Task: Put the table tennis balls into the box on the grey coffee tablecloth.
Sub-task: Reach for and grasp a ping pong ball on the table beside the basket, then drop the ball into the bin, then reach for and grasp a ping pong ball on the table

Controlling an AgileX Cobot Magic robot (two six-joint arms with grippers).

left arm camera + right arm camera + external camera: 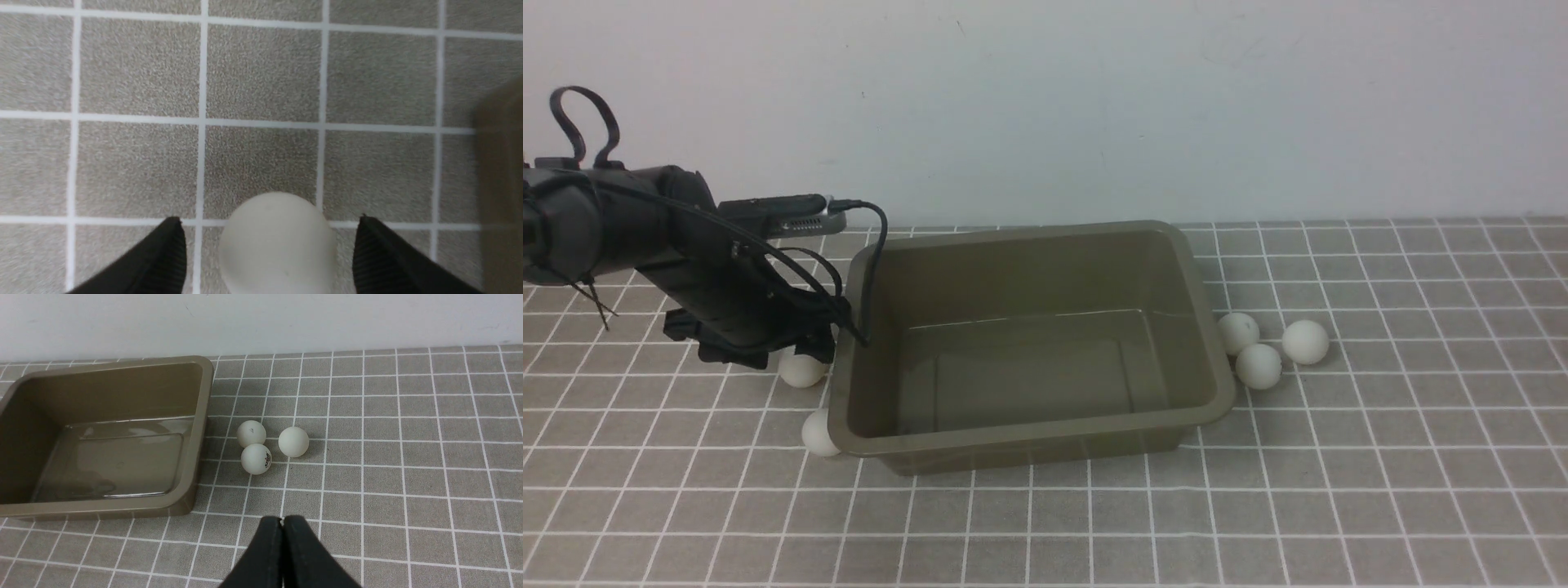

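Look first at what you lose. In the front view the black arm body and its looping cables [870, 245] hide the fingertips of the left gripper [269, 219] and the top of the first ball [802, 371] beneath it. The second ball [817, 433] sits half tucked under the flared rim of the box [1029, 445]. The left wrist view cuts the first ball off at the frame edge and shows the box only as a blurred brown strip. The right arm does not show from the front. You see only its two fingers, in its own wrist view.

The left gripper's ribbed black fingers [163, 261] stand apart, one on each side of the first ball, with cloth showing in both gaps. The right gripper [283, 522] has its fingers pressed together on nothing.

The balls are matte white spheres, and one, the printed ball [256, 458], carries a small mark. The box is glossy olive-brown plastic with rounded corners and reflections on its floor. The grey coffee tablecloth [1380, 457] is a nappy grey-brown with thin white grid lines.

Take the box as the dial, with the pale wall [1094, 98] at 12. The first ball lies at 9 o'clock just beside the box and the second at 8 o'clock by the corner. The three balls [1258, 366] cluster at 3 o'clock. All five rest on the cloth outside the box. The box's long axis runs from 9 to 3, mouth upward.
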